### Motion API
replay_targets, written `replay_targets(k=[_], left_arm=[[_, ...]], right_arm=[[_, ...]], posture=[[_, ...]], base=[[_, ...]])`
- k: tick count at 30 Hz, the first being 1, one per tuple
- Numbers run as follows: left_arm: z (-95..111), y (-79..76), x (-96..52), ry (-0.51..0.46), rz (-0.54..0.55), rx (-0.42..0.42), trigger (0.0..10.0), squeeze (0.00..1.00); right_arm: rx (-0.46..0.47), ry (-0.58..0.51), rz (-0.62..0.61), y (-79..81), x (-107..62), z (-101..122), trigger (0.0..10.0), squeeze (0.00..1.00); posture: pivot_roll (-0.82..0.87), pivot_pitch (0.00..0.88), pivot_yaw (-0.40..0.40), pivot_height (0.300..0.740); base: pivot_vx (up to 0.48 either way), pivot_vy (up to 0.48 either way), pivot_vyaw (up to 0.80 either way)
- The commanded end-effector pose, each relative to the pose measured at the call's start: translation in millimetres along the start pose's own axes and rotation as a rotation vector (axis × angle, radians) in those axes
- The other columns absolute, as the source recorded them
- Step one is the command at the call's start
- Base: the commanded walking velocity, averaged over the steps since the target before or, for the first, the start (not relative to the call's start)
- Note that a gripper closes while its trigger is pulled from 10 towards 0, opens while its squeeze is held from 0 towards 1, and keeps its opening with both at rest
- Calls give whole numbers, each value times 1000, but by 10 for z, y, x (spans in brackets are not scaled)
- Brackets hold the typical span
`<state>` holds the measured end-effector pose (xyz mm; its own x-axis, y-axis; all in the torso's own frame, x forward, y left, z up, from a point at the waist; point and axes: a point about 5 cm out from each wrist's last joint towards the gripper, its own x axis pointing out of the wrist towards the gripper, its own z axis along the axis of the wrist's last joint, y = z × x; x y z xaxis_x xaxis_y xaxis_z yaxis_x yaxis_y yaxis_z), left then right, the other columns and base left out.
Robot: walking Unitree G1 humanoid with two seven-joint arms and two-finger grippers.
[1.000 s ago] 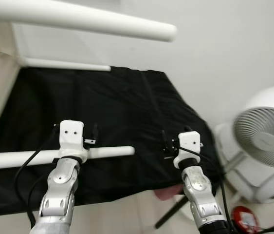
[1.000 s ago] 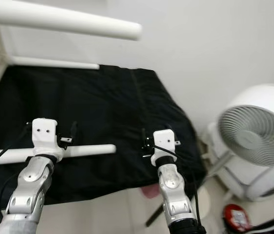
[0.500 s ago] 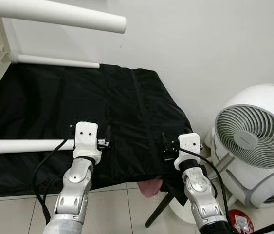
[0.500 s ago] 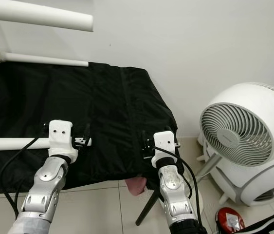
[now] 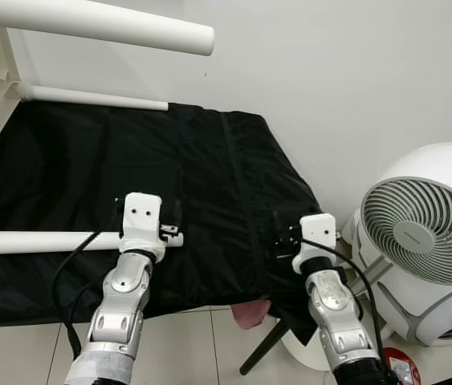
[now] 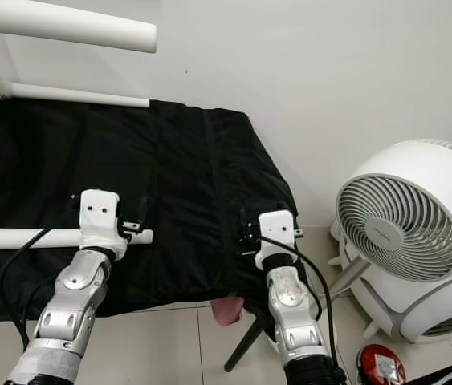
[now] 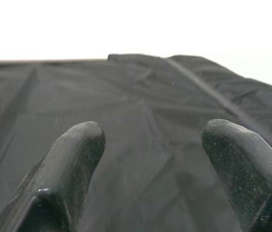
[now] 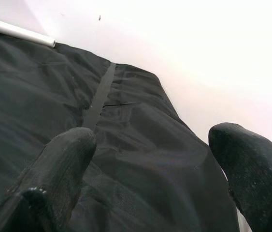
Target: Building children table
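Both grippers hover over a black cloth [image 5: 129,160] that drapes a raised surface. Starting at 9 o'clock in the head views, a white table leg [image 5: 41,241] lies across the cloth, running in from the left edge to end just right of the left wrist. Held above that end is the left gripper [image 7: 150,164], its silver arm rising from 7 o'clock; in the left wrist view its two black fingers [image 7: 73,164] stand spread apart with nothing between them, bare dark fabric beyond. Whether the leg touches the gripper cannot be told from the head views, since the white wrist block covers the spot. At 12 o'clock a second, thicker white table leg [image 5: 89,20] crosses the top of the scene, close to the camera, and below it a thinner white rod [image 5: 97,99] lies along the far edge of the cloth against the white wall [image 5: 330,80]. Right of centre, the right gripper [image 8: 150,179] hangs over the cloth's near right corner, released, its fingers [image 8: 63,169] wide apart above a flat seam strip in the fabric. Something pink [image 5: 250,313] peeks from under the cloth's edge near 6 o'clock, beside a black leg of the stand [image 5: 262,353]. At 3 o'clock a round white fan [image 5: 422,241] stands on the tiled floor [image 5: 193,345].
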<state>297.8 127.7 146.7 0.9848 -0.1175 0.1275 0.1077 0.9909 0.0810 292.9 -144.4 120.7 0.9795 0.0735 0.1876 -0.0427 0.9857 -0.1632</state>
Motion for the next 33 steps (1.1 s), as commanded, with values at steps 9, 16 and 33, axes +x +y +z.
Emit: replay_targets(k=[9, 16, 33], left_arm=[[141, 27, 74, -47, -59, 6, 10000, 0], [151, 18, 121, -51, -72, 2, 10000, 0], [94, 121, 196, -26, -30, -24, 10000, 0]], right_arm=[[-43, -9, 17, -67, 6, 6, 10000, 0], [-30, -14, -5, -96, 27, -8, 10000, 0], [-10, -40, -40, -126, 105, 20, 10000, 0]], posture=[[17, 0, -82, 740], [10, 0, -71, 740], [3, 0, -67, 740]], base=[[0, 0, 378], [0, 0, 571], [0, 83, 0]])
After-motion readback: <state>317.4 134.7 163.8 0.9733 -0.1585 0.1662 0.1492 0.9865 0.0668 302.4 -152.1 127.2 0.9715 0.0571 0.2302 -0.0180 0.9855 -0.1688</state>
